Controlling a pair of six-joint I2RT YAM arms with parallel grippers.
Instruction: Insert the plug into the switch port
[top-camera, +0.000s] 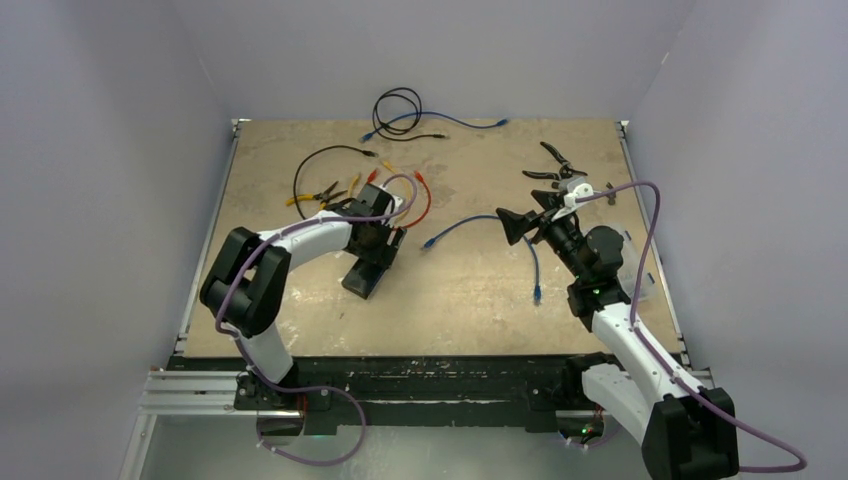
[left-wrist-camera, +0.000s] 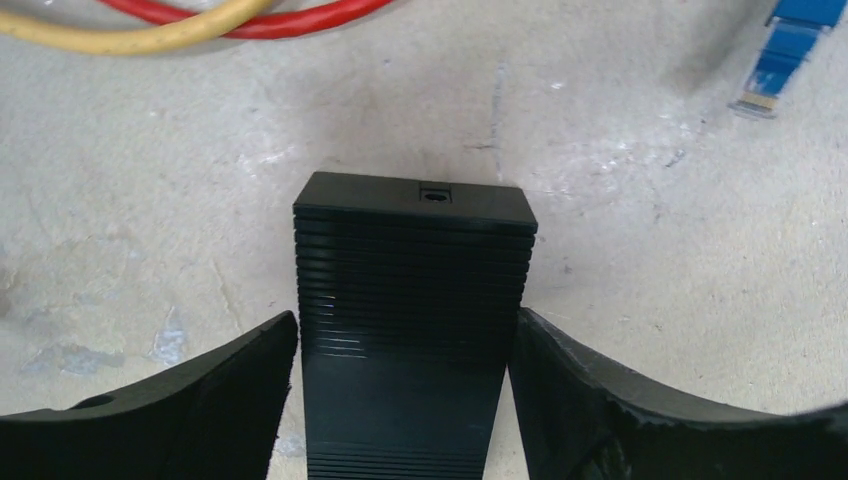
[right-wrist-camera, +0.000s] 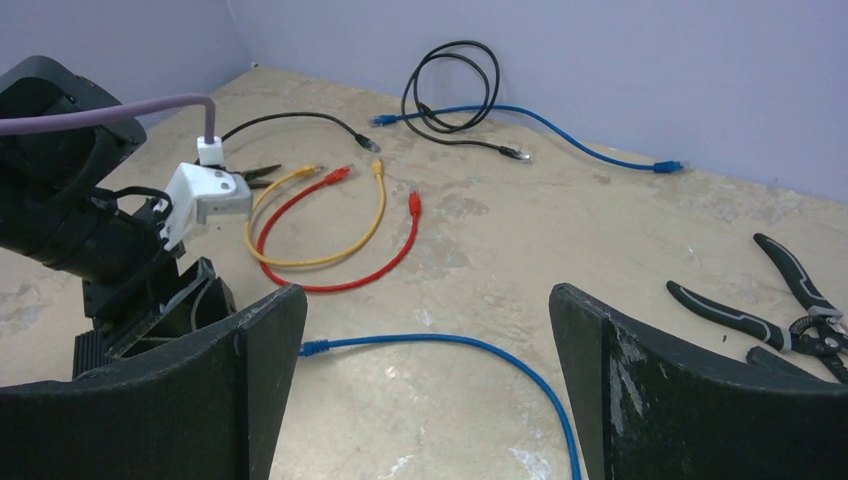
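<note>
**Two tools, one loose plug lying between them**

Nearest the arm bases in the top view, the blue cable (top-camera: 530, 262) is lying loose on the desk (top-camera: 460, 330). One end is trailing toward the lower middle of the frame. The other end, the plug (top-camera: 428, 243), is pointing left at centre.

The right tool (top-camera: 512, 228) is hovering over the cable's bend, right of centre, with its fingers spread wide and holding nothing. In its own wrist view the plug is showing at lower left, so it is lying ahead and to the left of that tool.

Left of centre, the left tool (left-wrist-camera: 406, 315) is sitting open across the switch (left-wrist-camera: 412, 260), a fingertip on either side. The switch's long axis is running from lower left to upper right in the top view. Which edge is carrying the ports I cannot tell.

The left arm is looking nearer the plug, which probably needs carrying leftward to the switch.

Farther back, a yellow cable (left-wrist-camera: 110, 42) and a red cable (left-wrist-camera: 300, 22) are curling just beyond the switch. Black-handled pliers (right-wrist-camera: 725, 310) are lying beyond the right tool.
</note>
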